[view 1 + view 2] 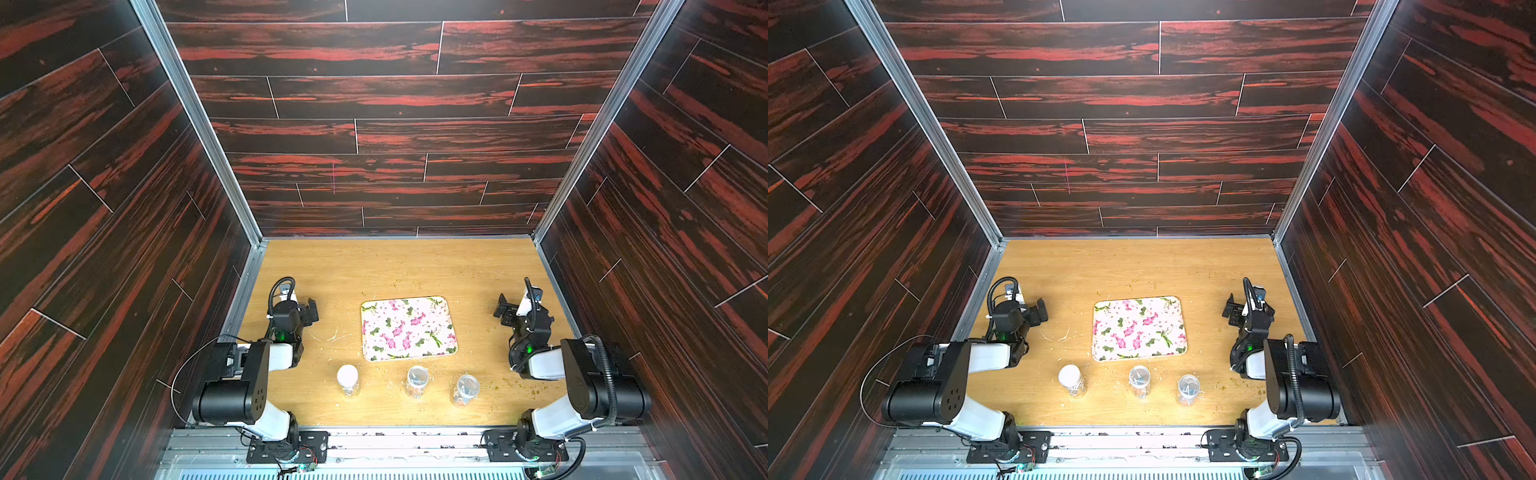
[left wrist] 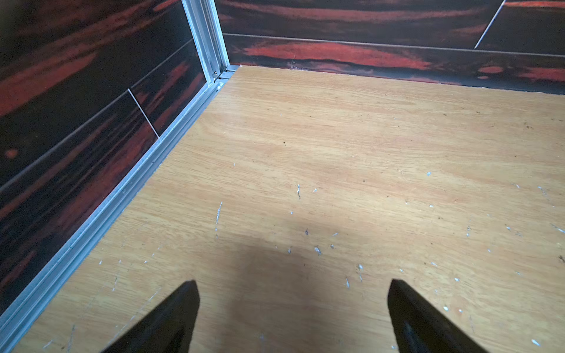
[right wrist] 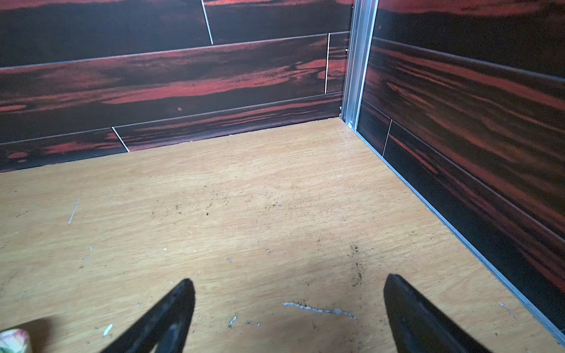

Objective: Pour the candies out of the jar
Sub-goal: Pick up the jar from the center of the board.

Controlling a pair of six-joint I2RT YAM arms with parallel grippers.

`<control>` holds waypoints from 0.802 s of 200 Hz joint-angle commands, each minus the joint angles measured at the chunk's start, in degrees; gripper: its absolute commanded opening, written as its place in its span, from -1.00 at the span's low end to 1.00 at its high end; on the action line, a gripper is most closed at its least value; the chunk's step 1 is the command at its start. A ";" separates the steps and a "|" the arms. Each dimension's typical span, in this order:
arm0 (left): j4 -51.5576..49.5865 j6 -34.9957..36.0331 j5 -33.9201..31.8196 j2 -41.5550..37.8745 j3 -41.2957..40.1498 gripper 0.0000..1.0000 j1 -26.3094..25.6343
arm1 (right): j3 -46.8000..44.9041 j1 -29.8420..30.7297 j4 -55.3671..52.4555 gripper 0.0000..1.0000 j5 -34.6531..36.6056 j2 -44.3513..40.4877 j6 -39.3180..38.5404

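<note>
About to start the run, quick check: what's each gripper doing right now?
Left gripper: open, holding nothing.
Right gripper: open, holding nothing.

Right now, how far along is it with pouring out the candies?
Nothing looks done: the flowered tray is bare and the three jars stand upright on the table. Nothing is in hand: the left pincer and right pincer hang open, apart from the jars. Grasping a jar and pouring remain.

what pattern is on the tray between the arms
The tray has a floral print: pink flowers and green leaves on a white ground. It shows best in a top view.
</note>
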 commanded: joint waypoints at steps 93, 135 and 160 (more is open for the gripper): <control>1.09 -0.67 -0.11 -0.38 0.54 0.99 -0.09 | 0.66 -0.55 0.87 0.98 -0.35 0.78 0.63; 1.01 -0.78 -0.11 -0.36 0.65 0.99 -0.09 | 0.67 -1.55 0.62 0.98 -2.48 0.69 1.20; 1.02 -0.81 -0.11 -0.27 0.73 0.99 -0.09 | 0.76 -1.56 0.48 0.97 -2.48 0.70 1.20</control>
